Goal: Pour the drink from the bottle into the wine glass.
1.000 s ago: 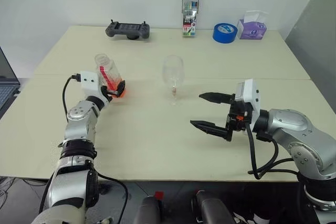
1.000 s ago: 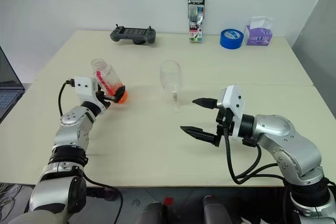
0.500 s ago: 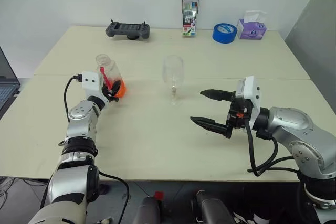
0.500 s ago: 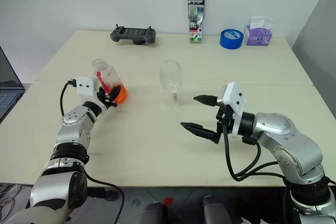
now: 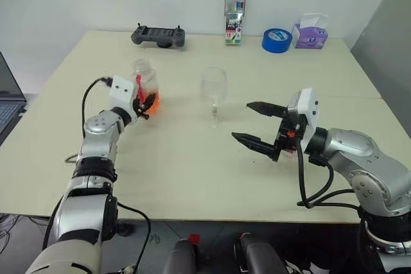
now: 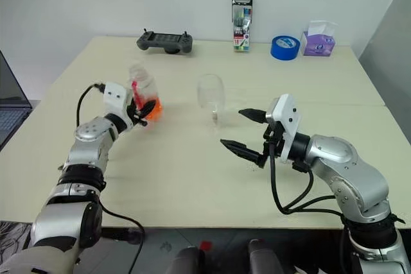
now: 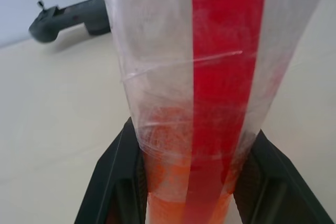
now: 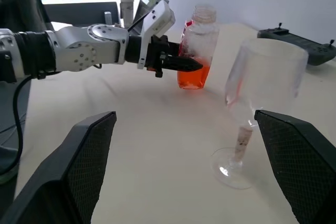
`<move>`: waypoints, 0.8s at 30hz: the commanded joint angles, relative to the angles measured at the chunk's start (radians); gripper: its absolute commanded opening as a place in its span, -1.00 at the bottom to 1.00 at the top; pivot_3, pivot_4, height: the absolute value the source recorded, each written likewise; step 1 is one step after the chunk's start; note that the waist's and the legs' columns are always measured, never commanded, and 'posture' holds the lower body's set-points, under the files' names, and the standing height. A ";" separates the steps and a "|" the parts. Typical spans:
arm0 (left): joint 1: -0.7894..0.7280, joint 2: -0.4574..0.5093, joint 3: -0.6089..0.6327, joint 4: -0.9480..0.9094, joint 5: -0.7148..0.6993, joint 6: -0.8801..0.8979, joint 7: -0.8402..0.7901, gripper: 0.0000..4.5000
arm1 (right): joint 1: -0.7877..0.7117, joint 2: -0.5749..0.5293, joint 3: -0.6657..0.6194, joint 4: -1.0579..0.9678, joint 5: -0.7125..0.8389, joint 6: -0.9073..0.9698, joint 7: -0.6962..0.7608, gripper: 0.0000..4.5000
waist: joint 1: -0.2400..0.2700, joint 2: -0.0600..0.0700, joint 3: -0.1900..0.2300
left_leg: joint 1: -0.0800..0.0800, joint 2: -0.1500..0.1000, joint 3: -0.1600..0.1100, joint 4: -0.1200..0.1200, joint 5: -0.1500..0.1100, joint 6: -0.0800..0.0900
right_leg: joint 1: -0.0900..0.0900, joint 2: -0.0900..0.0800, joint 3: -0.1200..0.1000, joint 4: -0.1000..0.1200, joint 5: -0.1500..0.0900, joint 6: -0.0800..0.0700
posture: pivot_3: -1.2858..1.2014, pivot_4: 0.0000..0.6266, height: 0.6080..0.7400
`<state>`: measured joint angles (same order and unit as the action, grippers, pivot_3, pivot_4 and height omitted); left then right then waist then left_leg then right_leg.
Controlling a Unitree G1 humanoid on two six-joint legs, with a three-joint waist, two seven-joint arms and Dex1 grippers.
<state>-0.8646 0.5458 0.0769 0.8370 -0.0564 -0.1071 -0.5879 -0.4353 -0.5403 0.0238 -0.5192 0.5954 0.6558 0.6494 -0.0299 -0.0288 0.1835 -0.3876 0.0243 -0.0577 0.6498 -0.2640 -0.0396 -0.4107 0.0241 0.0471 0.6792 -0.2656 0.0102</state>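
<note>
Left eye view: bottle [image 5: 145, 85] left of centre, upright, capless, orange drink [image 5: 151, 102] low inside; left pincer [image 5: 145, 103] clenched on its lower part. Glass [image 5: 213, 88] at centre of the tabletop [image 5: 192, 158], standing empty. Right pincer [image 5: 260, 123] right of centre, fingers spread, holding nothing, near the glass but apart.
Back edge: controller [image 5: 158, 34], marker pack [image 5: 234, 7], blue tape [image 5: 277, 40], tissue box [image 5: 311, 32].
Left wrist view: bottle fills mid-frame, red label strip [image 7: 226, 72], black fingers [image 7: 113, 182] pressed on both sides.
Right wrist view: glass right, bottle upper centre in the left pincer.
</note>
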 commanded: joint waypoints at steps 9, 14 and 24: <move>-0.232 0.075 -0.168 0.024 0.194 -0.284 -0.101 -0.25 | -0.082 0.095 -0.021 0.112 -0.114 -0.137 -0.080 1.00 | -0.001 0.000 0.000 | -0.002 -0.001 0.000 -0.001 0.000 0.000 | -0.003 0.000 -0.001 0.001 0.003 -0.005 | 0.03 -0.52 1.00; -0.282 0.092 -0.215 0.085 0.263 -0.375 -0.090 -0.25 | -0.090 0.124 -0.019 0.102 -0.096 -0.127 -0.091 1.00 | -0.002 0.000 0.000 | -0.009 -0.001 0.000 0.000 0.000 0.000 | -0.011 0.000 -0.001 0.003 0.003 -0.005 | 0.03 -0.52 1.00; -0.358 0.118 -0.301 0.175 0.427 -0.510 0.006 -0.25 | -0.096 0.151 -0.021 0.078 -0.077 -0.109 -0.095 1.00 | 0.000 0.000 0.000 | -0.011 -0.001 0.000 0.001 0.000 0.000 | -0.011 0.000 -0.002 0.002 0.003 -0.005 | 0.03 -0.52 1.00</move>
<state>-1.1726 0.6401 -0.2182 1.0121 0.3452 -0.5820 -0.6253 -0.5131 -0.3905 0.0228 -0.3909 0.4967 0.5540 0.5606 -0.0302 -0.0286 0.1835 -0.3990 0.0234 -0.0581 0.6510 -0.2638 -0.0393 -0.4217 0.0236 0.0454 0.6816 -0.2627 0.0052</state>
